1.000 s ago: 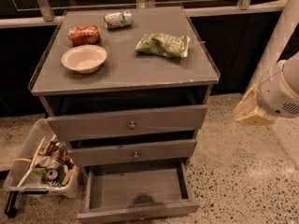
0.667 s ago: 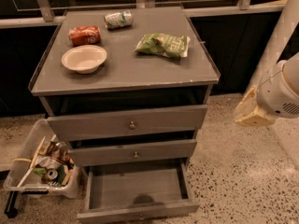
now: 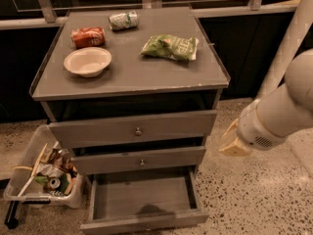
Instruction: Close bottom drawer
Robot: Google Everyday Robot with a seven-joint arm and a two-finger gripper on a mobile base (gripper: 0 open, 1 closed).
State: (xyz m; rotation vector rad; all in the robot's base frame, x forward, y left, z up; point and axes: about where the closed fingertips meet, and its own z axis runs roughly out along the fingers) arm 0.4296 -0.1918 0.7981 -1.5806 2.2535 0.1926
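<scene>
1. Three drawers sit in the grey cabinet (image 3: pixel 132 75) in front of me. The top drawer (image 3: pixel 132 128) and the middle drawer (image 3: pixel 141 159) each show a small round metal knob.
2. The bottom drawer (image 3: pixel 142 195) is pulled well out over the speckled floor (image 3: pixel 254 199). Its grey wooden inside is bare, and its slim front runs along the lower edge of the view.
3. My gripper (image 3: pixel 234 143) hangs in the air to the right of the cabinet, about level with the cabinet top. It touches none of the drawers.
4. I cannot tell how far open my gripper is. It shows only as a pale tan piece at the end of my white arm (image 3: pixel 283 106), and I see nothing held in it.
5. On the cabinet top, a red can (image 3: pixel 88 36) lies on its side at the back left, with a pale empty bowl (image 3: pixel 88 61) just in front of it.
6. A silver and green can (image 3: pixel 123 20) lies on its side near the back edge.
7. A green snack bag (image 3: pixel 171 47) lies flat on the right half of the top.
8. Both cans and the bag carry printing, but I can read no brand or word on any but the red Coca-Cola can.
9. A clear plastic bin (image 3: pixel 73 197) stands on the floor against the cabinet's left side, filled with mixed rubbish.
10. A white pole (image 3: pixel 288 43) slants up behind my arm on the right.
</scene>
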